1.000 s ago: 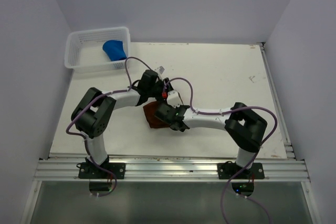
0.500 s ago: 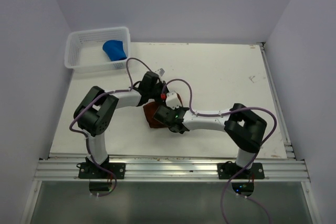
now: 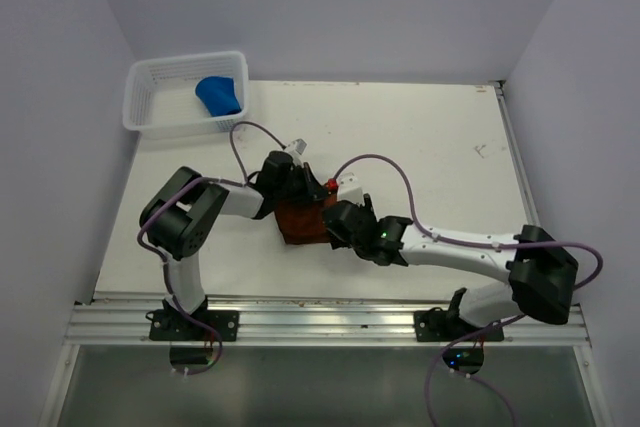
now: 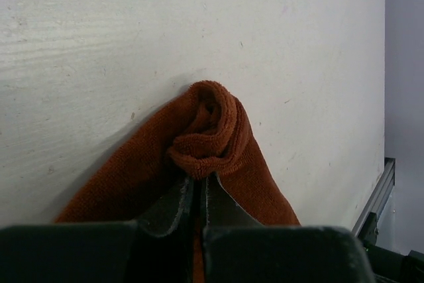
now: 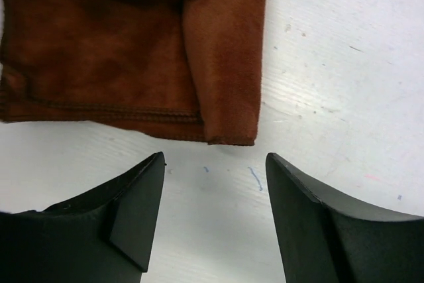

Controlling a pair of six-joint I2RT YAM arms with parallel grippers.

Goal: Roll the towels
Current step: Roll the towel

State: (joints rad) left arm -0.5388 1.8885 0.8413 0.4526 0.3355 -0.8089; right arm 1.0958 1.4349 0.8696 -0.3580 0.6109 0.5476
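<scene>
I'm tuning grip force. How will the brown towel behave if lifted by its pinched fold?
Probably floppy: the brown towel bunches into a soft curl where the left gripper pinches it, so the rest would likely drape. Its nappy pile suggests little slipping.

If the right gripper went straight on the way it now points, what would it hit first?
Probably the brown towel: its near hem lies just ahead of the open right gripper, past a strip of table. If it angles steeply down, the table comes first; depth is unclear.

the rust-brown towel (image 3: 298, 225) and the blue towel (image 3: 218, 95) are plain; basket (image 3: 150, 128) and table (image 3: 430, 147) are white.
</scene>
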